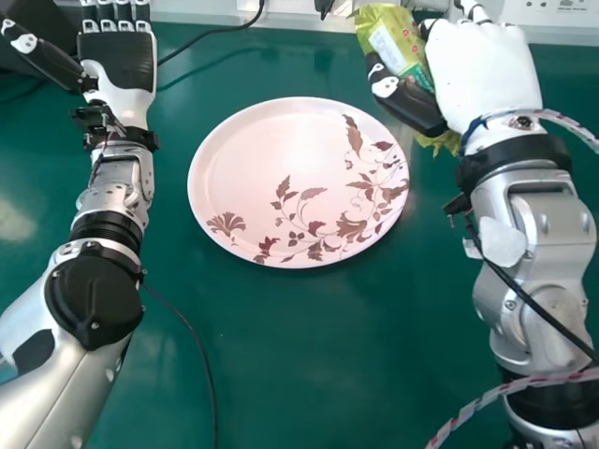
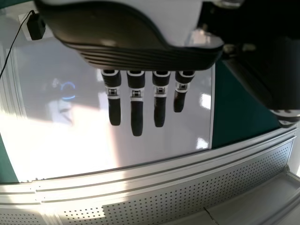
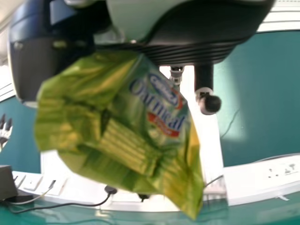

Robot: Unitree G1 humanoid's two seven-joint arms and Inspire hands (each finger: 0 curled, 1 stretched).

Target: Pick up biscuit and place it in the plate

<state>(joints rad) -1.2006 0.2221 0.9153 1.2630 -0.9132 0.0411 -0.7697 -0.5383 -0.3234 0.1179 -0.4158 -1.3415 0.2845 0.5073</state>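
Head view: the right robot hand [image 1: 482, 75] is curled round the biscuit packet [image 1: 402, 49], beyond the plate [image 1: 271, 140] on its right, seemingly raised off the desk [image 1: 309, 365] to clear the rim; the left robot hand [image 1: 117, 56] waits, fingers straight.

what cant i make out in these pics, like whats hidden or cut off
- Biscuits inside the green pack: head and right wrist views, hidden by the wrapper.
- Part of the right hand's fingers: right wrist view, behind the pack.
- Left hand's fingertips: head view, cut off by the top edge.
- Rest of the black box: head view, cut off by the top left corner.
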